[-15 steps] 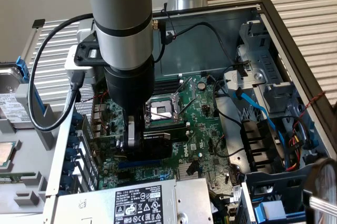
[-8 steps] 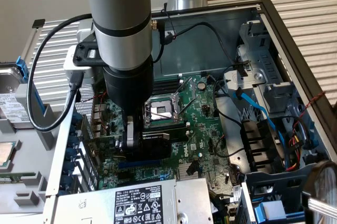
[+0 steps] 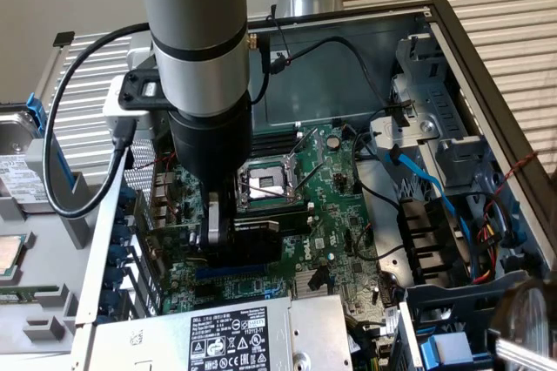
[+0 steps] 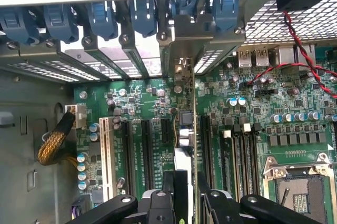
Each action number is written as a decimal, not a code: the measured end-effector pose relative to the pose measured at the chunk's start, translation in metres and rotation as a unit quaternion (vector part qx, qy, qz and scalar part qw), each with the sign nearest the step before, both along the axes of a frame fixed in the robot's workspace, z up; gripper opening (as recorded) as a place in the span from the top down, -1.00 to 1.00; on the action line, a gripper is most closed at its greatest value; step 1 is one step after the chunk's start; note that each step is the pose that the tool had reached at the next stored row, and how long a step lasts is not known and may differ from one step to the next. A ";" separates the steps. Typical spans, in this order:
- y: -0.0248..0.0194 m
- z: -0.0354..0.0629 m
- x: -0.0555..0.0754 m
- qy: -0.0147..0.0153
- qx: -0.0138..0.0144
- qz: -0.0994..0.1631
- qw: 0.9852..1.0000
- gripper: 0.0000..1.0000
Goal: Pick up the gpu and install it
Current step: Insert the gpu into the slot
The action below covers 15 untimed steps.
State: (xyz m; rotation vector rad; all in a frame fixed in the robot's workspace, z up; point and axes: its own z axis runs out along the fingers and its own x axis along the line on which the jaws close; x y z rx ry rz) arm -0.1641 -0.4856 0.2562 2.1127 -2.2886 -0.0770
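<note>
**Gpu held edge-on above the expansion slots**
My gripper [image 4: 184, 182] is clamped across the gpu [image 4: 185, 129], a finger on each face. The card stands upright over the motherboard [image 4: 253, 103] among the black slots [image 4: 145, 150], with its far end toward the rear slot covers [image 4: 100, 58]. I judge it light and stiff but fragile, best held by board and shroud, not the fan. I cannot tell whether its contact edge is seated. In the exterior view the arm [image 3: 200, 84] hides most of the card.
</note>
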 end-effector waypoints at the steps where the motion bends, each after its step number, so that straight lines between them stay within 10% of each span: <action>1: 0.0003 0.0000 0.000 0.000 0.000 0.000 1.000 0.47; 15: 0.0008 -0.0009 0.000 -0.001 0.000 -0.001 1.000 0.47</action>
